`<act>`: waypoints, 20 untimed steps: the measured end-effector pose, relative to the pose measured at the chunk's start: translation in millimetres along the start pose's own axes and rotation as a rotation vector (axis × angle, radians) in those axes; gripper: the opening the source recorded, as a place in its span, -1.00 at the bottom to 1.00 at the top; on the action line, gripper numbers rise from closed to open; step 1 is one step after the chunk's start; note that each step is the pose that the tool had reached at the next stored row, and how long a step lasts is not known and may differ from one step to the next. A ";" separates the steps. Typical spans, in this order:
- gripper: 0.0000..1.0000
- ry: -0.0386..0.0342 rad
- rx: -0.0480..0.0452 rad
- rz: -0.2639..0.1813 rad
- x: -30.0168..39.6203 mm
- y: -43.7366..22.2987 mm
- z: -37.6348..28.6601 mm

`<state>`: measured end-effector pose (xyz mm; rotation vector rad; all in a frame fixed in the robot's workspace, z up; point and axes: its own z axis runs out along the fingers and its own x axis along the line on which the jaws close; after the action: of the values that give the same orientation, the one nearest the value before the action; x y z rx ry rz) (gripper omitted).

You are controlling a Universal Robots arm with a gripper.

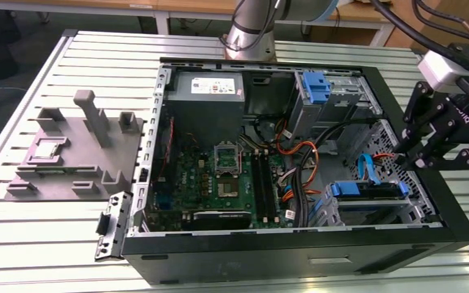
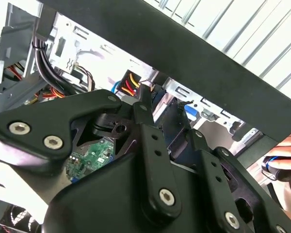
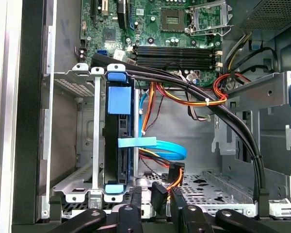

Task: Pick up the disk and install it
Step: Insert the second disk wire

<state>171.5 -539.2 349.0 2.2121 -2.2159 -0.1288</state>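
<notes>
The disk (image 3: 118, 141) stands on edge in the metal drive cage (image 3: 80, 145) at a corner of the open computer case (image 1: 300, 253), its blue carrier showing as a tab on top; in the exterior view it is the blue-fronted block (image 1: 367, 190) toward that view's right, low in the case. I judge it a dense, rigid thing, heavy for its bulk, with smooth metal faces that would slide under a light pinch, and with a bare circuit board and connector end that should not be squeezed or knocked. The blue plastic frame is the sensible place to take hold, by its front tab or across its two long edges, as the plastic gives a little and offers more friction than the metal. Orange, red and black cables (image 3: 184, 97) and a flat blue cable (image 3: 157, 144) run close beside it and could snag. The tool (image 1: 430, 160) hangs off the arm at the case's rim, on the exterior view's right, just above the wall near the cage, pointing almost straight down. It is partly open; nothing can be seen pinched in it.
</notes>
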 end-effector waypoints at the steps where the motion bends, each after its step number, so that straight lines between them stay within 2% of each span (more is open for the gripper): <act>1: -0.26 0.0002 -0.0015 0.000 -0.1 -0.8 0.3; 5: -0.26 0.0000 -0.0050 0.000 -0.8 -3.7 1.0; 16: -0.26 0.0001 -0.0062 0.000 -0.9 -3.8 1.0; 18: -0.29 0.0000 -0.0064 0.000 -0.8 -3.8 1.0; 19: -0.43 0.0001 -0.0065 0.000 -0.9 -3.8 1.0; 20: -0.43 0.0001 -0.0065 0.000 -0.9 -3.8 1.0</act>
<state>175.3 -538.3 347.8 2.2083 -2.2126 -0.1357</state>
